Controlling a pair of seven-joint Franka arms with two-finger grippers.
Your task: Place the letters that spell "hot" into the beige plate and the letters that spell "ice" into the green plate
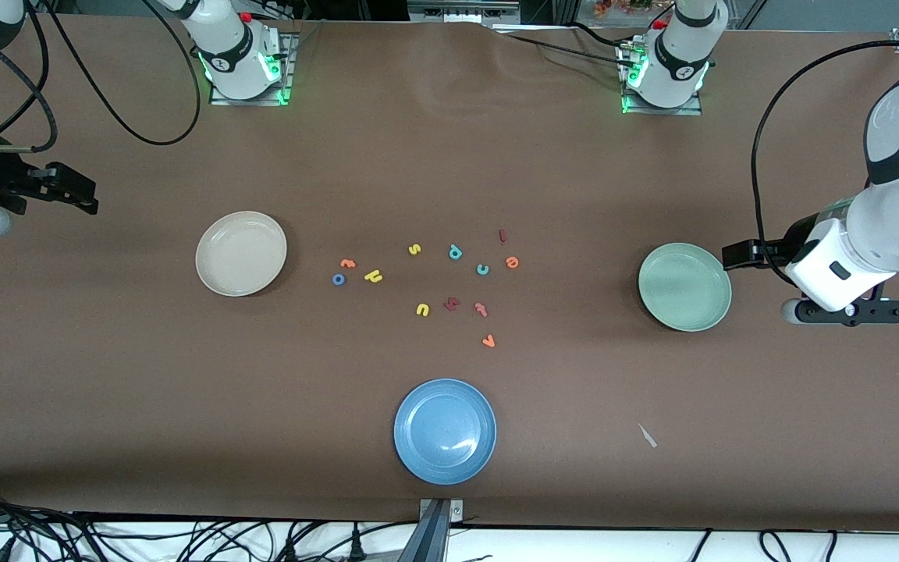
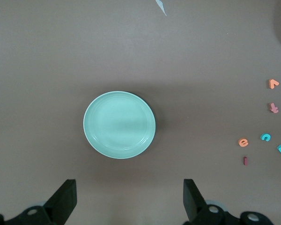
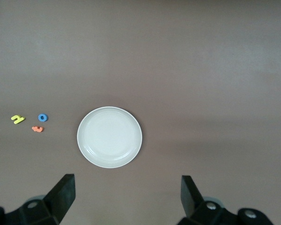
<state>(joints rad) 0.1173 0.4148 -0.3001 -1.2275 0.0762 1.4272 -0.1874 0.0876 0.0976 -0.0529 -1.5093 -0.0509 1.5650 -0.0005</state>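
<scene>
Across the middle of the tabletop [image 1: 449, 156] the small foam letters are lying scattered, and several are too small to read with certainty. The yellow h [image 1: 373, 275], blue o [image 1: 339, 279] and orange t [image 1: 347, 264] are sitting close together toward the beige plate [image 1: 240, 253]. The dark red i [image 1: 502, 235], teal c [image 1: 482, 269] and orange e [image 1: 512, 262] are lying toward the green plate [image 1: 684, 286]. Between these groups a yellow s [image 1: 414, 250], a teal letter with a stem [image 1: 455, 251], a yellow u [image 1: 422, 310], a dark red letter [image 1: 451, 304] of unclear shape, a pinkish hooked letter [image 1: 481, 309] and an orange v [image 1: 488, 340] are resting.

All 3 plates are lying empty, the blue plate [image 1: 445, 431] nearest the front camera. A small pale scrap [image 1: 647, 435] is lying nearer the front camera than the green plate.

The left gripper [image 2: 129, 199] is hanging over the tabletop beside the green plate, fingers spread wide and holding nothing. The right gripper [image 3: 126, 197] is hanging at the right arm's end of the tabletop beside the beige plate, likewise wide apart and empty, partly cut off in the front view.
</scene>
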